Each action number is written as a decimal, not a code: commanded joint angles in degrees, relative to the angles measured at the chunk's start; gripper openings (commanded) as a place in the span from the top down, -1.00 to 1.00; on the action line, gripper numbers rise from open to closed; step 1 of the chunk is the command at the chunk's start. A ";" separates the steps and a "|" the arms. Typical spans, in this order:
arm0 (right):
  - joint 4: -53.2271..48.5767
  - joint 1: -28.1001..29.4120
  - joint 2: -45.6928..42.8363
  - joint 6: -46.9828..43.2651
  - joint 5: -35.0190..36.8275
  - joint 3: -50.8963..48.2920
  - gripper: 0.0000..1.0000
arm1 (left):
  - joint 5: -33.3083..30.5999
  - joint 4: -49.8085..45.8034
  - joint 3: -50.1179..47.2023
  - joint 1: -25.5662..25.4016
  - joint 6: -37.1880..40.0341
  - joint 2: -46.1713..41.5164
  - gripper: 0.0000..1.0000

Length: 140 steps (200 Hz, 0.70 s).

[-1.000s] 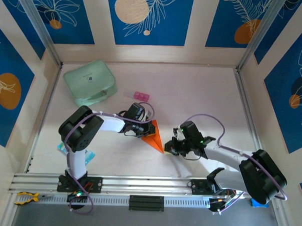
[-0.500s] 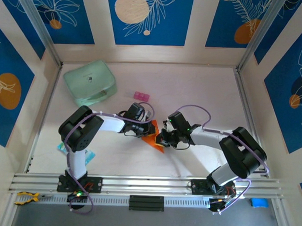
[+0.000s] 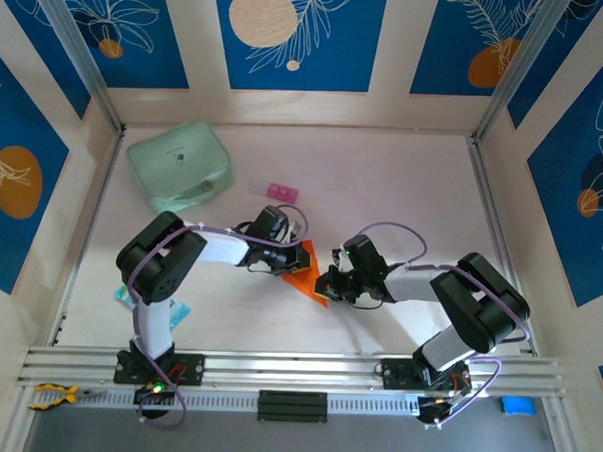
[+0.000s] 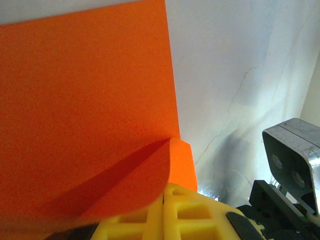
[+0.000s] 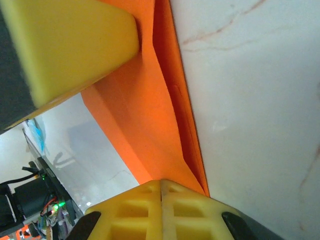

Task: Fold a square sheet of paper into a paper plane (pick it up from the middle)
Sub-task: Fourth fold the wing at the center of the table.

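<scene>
Left wrist: smooth orange paper (image 4: 85, 100), curled corner

We see a pale marbled tabletop (image 3: 403, 190), blue leaf-patterned wall panels (image 3: 300, 36) at twelve o'clock, and an aluminium rail (image 3: 295, 368) at six.

Orange paper (image 3: 303, 278): part-folded, narrow pointed wedge, layered creases, one corner curled up; lies mid table (image 3: 403, 190).
</scene>
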 commanded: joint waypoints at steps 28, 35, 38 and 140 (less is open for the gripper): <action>-2.64 -0.16 1.07 2.31 -0.15 -4.16 0.91 | -2.15 -1.54 -1.30 0.64 1.13 -4.61 0.76; -2.69 -0.22 1.16 2.50 0.08 -4.17 0.91 | -2.41 -1.15 -1.99 0.33 0.85 -5.73 0.76; -2.75 -0.18 1.15 2.54 0.23 -4.16 0.92 | -2.64 -1.11 -2.29 0.19 0.66 -6.01 0.76; -3.51 -0.52 1.14 2.94 0.86 -4.42 0.96 | -2.93 -3.38 -1.49 -5.66 -0.26 -4.33 0.87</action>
